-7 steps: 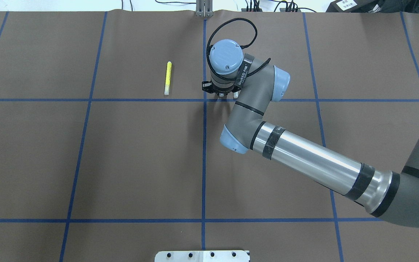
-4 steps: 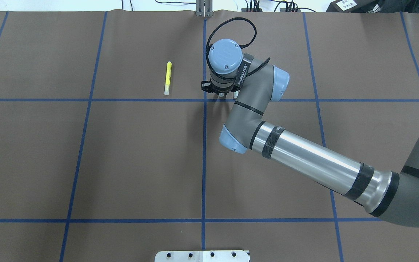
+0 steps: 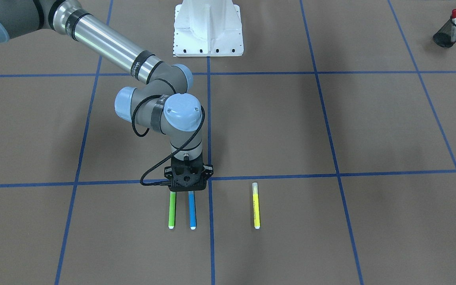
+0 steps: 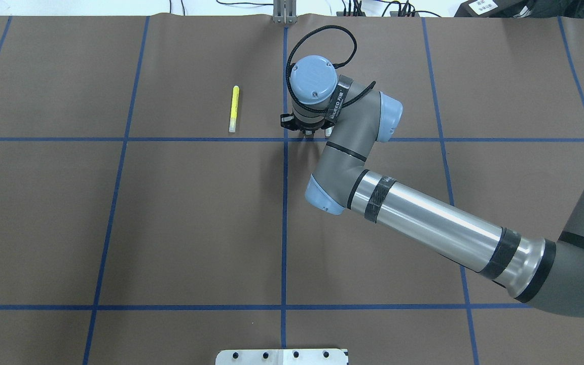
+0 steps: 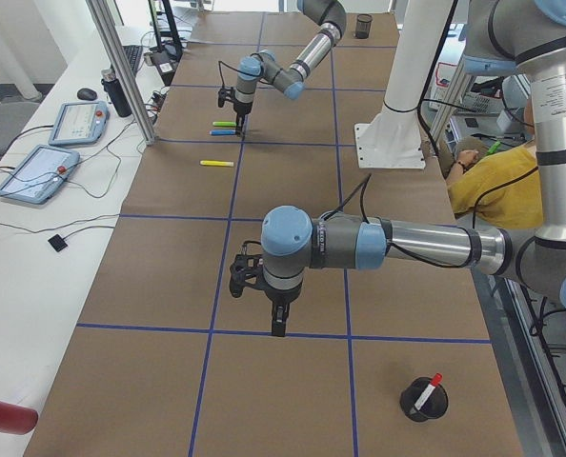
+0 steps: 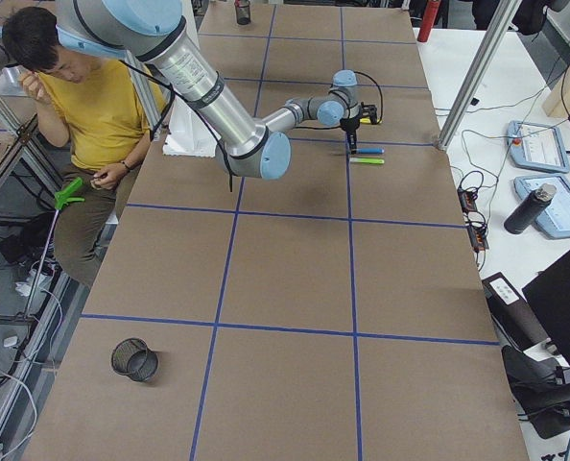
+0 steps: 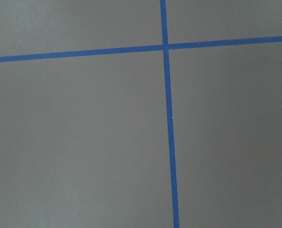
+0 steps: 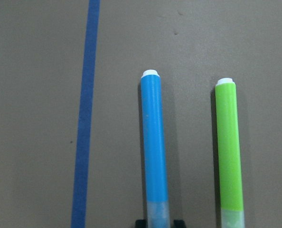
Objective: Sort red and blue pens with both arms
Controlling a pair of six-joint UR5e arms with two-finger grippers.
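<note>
The blue pen [image 8: 154, 147] lies flat on the table [image 4: 195, 218] beside a green pen [image 8: 229, 147]. My right gripper [image 3: 190, 190] stands upright over the blue pen's translucent cap end. Its dark fingertips [image 8: 140, 222] are on both sides of the cap, and it is still closing on it. The same gripper [image 4: 317, 133] hides both pens from overhead. The red pen [image 3: 454, 23] stands in a black mesh cup [image 3: 443, 38] at the table's left end. My left gripper [image 5: 278, 328] hangs above bare table near that cup; I cannot tell whether it is open or shut.
A yellow pen [image 4: 233, 109] lies a short way to the left of the right gripper. A second dark cup [image 5: 363, 24] stands at the far right end. The white pedestal base [image 3: 208, 27] is at the robot's side. A seated person [image 6: 83, 106] is beside the table.
The right arm's wrist has not moved. The yellow pen has not moved.
</note>
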